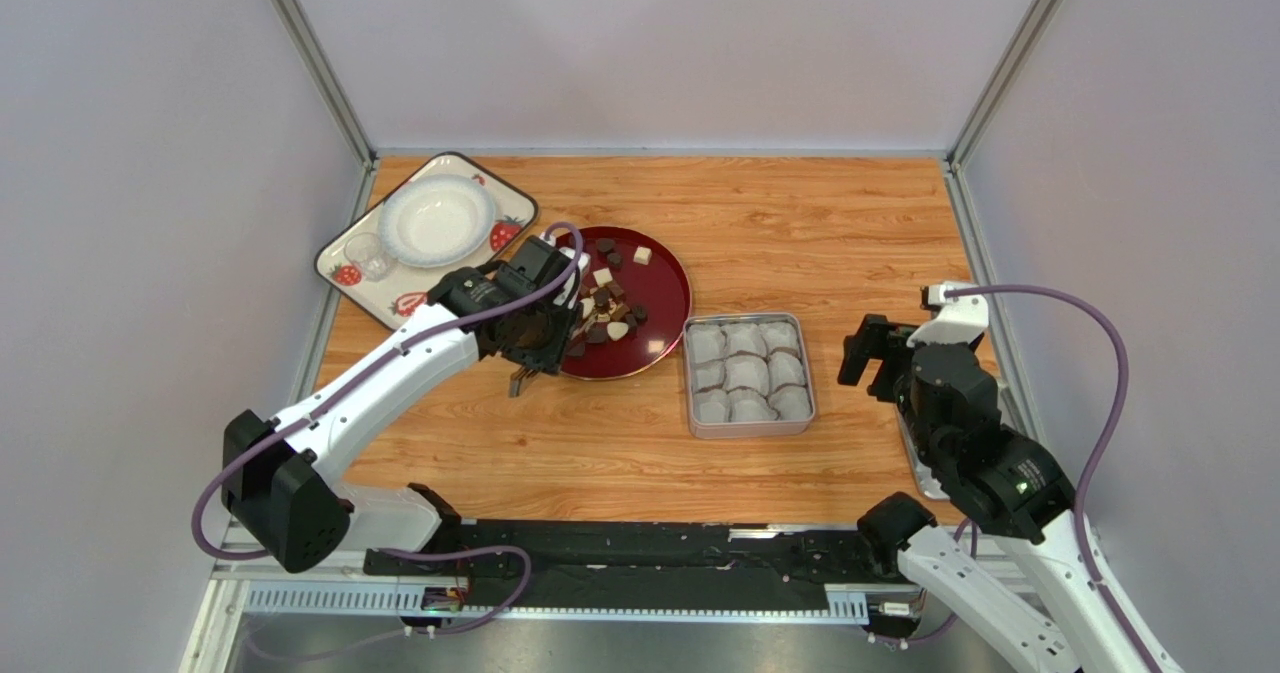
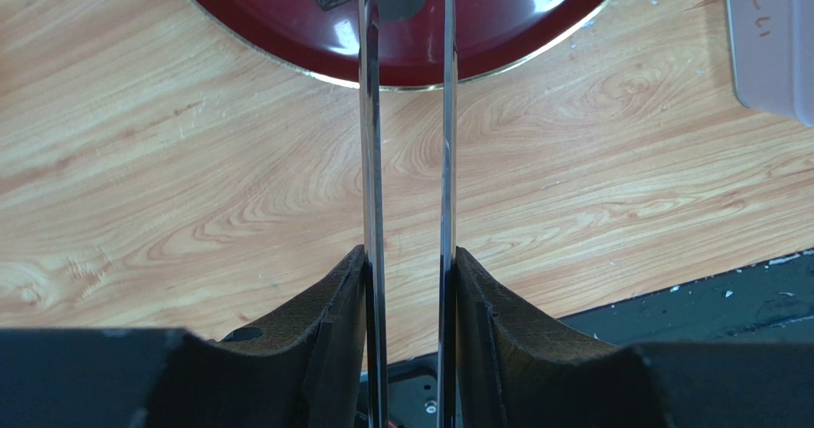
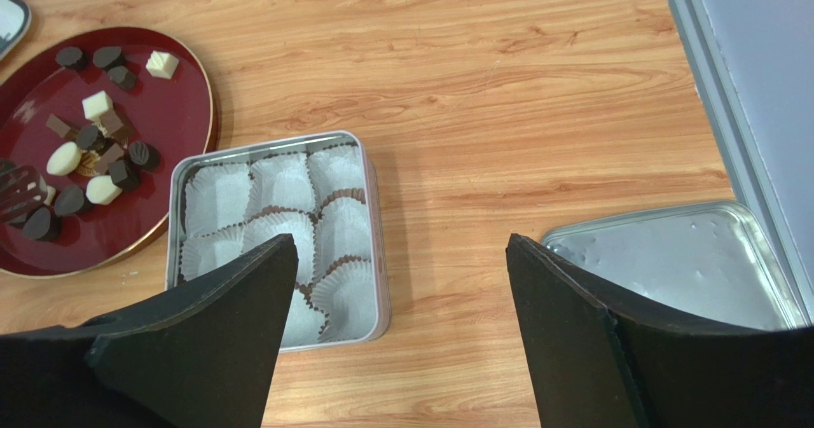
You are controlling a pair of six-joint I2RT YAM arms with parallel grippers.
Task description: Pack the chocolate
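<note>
The chocolate (image 1: 609,301) is several small dark brown and a few cream pieces lying on a round dark red plate (image 1: 661,276); it also shows in the right wrist view (image 3: 91,151). My left gripper (image 1: 529,346) is shut on metal tongs (image 2: 371,161), whose two blades reach over the plate's near rim (image 2: 420,65). The tong tips run out of the wrist view, so I cannot tell whether they hold a piece. The square grey tin (image 1: 693,403) with empty white paper cups (image 3: 287,185) sits right of the plate. My right gripper (image 1: 879,351) is open and empty, hovering right of the tin (image 3: 401,247).
The tin's grey lid (image 3: 678,266) lies flat at the right edge, partly under my right arm. A patterned tray (image 1: 504,193) with a white bowl (image 1: 433,220) and a small glass sits at the back left. Walls close in on both sides.
</note>
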